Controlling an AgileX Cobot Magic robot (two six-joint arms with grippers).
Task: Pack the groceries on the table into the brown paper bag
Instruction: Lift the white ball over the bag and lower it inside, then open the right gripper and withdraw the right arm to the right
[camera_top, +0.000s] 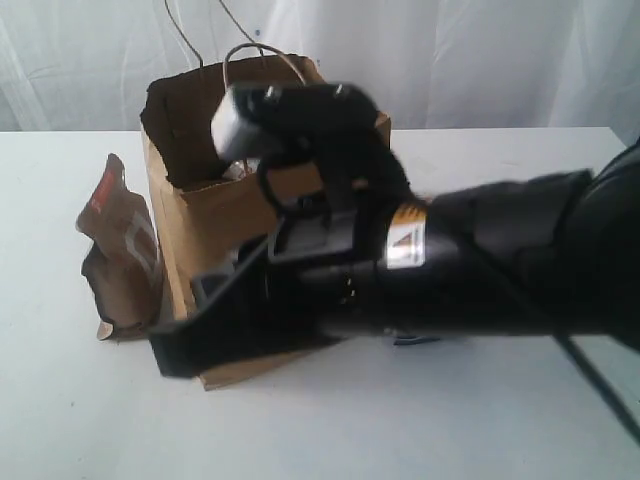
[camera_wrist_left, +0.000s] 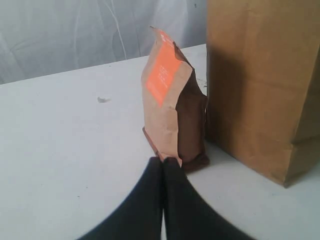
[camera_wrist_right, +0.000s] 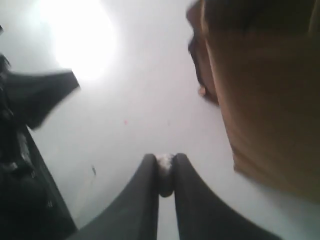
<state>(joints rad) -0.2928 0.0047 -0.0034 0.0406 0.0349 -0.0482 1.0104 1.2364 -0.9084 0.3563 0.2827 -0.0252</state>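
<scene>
The brown paper bag (camera_top: 200, 215) stands open on the white table (camera_top: 420, 430), handles up, with something pale inside. The dark-brown pouch (camera_top: 120, 235) with its red label leans against the bag's left side. My right arm (camera_top: 480, 260) reaches across the bag's front. Its gripper (camera_wrist_right: 165, 160) is shut to a slit over bare table, bag (camera_wrist_right: 265, 115) beside it; a small pale blur shows between the tips. My left gripper (camera_wrist_left: 163, 161) is shut and empty, tips in the air, well short of the pouch and the bag (camera_wrist_left: 260, 85). The other groceries are hidden.
A white curtain (camera_top: 480, 60) hangs behind the table. A small pale scrap (camera_wrist_left: 103, 99) lies on the tabletop left of the pouch. A dark arm part (camera_wrist_right: 35, 100) shows at the side of the right wrist view. The right arm blocks most of the bag's front.
</scene>
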